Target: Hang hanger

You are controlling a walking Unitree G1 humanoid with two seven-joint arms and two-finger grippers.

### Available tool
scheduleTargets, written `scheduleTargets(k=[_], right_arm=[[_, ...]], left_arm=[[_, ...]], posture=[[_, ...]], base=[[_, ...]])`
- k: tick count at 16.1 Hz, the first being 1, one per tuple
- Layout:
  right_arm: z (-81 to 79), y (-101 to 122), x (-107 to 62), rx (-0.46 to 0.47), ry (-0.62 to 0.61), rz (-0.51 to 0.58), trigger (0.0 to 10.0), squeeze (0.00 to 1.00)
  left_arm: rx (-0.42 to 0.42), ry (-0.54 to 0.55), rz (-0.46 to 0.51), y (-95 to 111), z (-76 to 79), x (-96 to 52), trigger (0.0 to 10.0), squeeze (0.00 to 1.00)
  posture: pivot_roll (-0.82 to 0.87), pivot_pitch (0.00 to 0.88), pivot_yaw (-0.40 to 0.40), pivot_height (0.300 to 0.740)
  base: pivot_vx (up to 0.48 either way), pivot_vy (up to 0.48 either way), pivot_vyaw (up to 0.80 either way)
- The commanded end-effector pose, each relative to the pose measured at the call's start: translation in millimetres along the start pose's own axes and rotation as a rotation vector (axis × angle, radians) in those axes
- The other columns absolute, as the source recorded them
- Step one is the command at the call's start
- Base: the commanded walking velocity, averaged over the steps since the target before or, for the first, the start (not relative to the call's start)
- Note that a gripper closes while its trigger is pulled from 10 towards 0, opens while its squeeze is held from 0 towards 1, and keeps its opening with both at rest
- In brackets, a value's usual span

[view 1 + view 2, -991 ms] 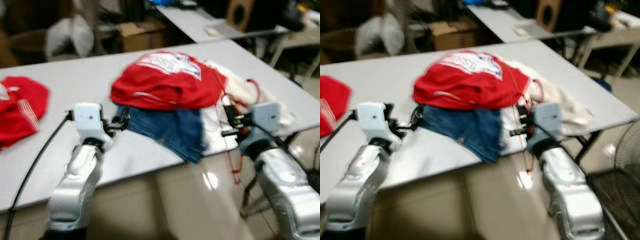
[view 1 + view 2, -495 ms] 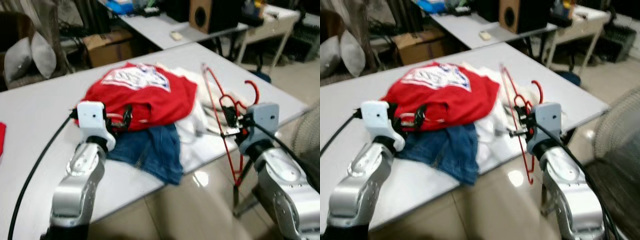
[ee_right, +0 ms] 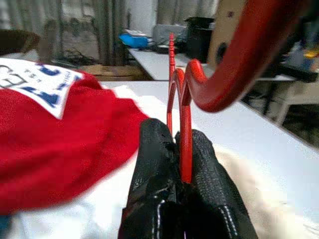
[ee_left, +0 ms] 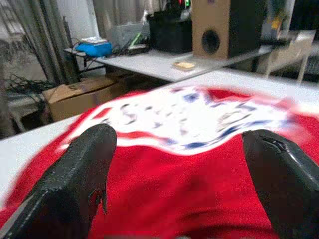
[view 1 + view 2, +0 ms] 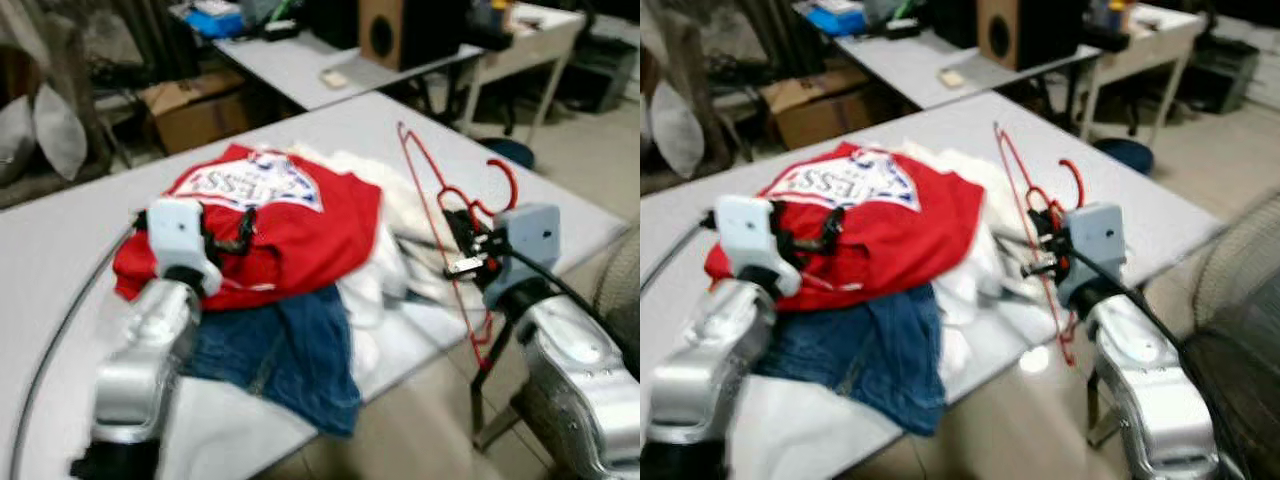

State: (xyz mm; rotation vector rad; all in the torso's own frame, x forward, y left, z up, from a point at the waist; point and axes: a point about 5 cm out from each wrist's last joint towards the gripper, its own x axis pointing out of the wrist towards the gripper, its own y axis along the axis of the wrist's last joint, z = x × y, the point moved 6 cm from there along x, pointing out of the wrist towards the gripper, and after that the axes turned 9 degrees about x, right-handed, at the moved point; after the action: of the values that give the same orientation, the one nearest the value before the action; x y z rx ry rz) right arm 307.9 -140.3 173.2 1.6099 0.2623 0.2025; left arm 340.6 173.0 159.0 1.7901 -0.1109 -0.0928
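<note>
The hanger (image 3: pixel 185 124) is glossy red, smooth like coated wire, pinched between the right tool's (image 3: pixel 180 164) matt black rubbery fingers (image 3: pixel 154 164); the red shirt (image 5: pixel 300 230) is soft cloth, the jeans (image 5: pixel 300 360) rough blue denim, the counter (image 5: pixel 560 200) smooth matt grey, the floor (image 5: pixel 420 440) glossy

We see the clothes pile (image 5: pixel 290 230) blocking the frame centre of the table (image 5: pixel 60 230). Bare tabletop at left and far right of the frame. Open floor (image 5: pixel 600 150) at right, past a second table (image 5: pixel 300 65) at top.
</note>
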Motion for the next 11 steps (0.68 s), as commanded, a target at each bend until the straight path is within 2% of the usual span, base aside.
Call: scheduleTargets(k=[1,2,5,6,7,10,11], right_arm=[[-7.1,6,-0.1,-0.002,0.037,0.021,10.0,0.00],[-10.0,5,-0.3,-0.004,0.058,0.021,10.0,0.00],[-16.4,5,0.6,-0.013,0.115,0.024,10.0,0.00],[-18.5,5,1.3,-0.017,0.132,0.024,10.0,0.00],[-18.7,5,1.8,-0.022,0.142,0.024,10.0,0.00],[-16.9,5,1.6,-0.027,0.143,0.025,10.0,0.00],[-15.7,5,1.0,-0.029,0.141,0.027,10.0,0.00]], left_arm=[[0.026,-0.046,-0.013,-7,-1.5,-2.6,10.0,0.00],[0.052,-0.088,-0.012,-7,-2.7,-4.2,10.0,1.00],[0.192,-0.198,-0.036,-10,-9.7,-10.4,10.0,1.00],[0.258,-0.262,-0.051,-14,-10.8,-12.1,10.0,0.92],[0.319,-0.366,-0.064,-19,-5.7,-13.4,10.0,0.00],[0.359,-0.444,-0.086,-24,-0.9,-11.9,10.0,0.00],[0.406,-0.465,-0.104,-29,0.4,-8.3,10.0,0.00]], posture=[[-0.21,0.000,0.078,0.740],[-0.20,0.000,0.077,0.740],[-0.17,0.000,0.068,0.740],[-0.17,0.000,0.067,0.740],[-0.17,0.000,0.069,0.740],[-0.17,0.000,0.076,0.740],[-0.17,0.000,0.082,0.740]], base=[[0.000,0.000,0.00],[0.000,0.000,0.00],[0.000,0.000,0.00],[0.000,0.000,0.00],[0.000,0.000,0.00],[0.000,0.000,0.00],[0.000,0.000,0.00]])
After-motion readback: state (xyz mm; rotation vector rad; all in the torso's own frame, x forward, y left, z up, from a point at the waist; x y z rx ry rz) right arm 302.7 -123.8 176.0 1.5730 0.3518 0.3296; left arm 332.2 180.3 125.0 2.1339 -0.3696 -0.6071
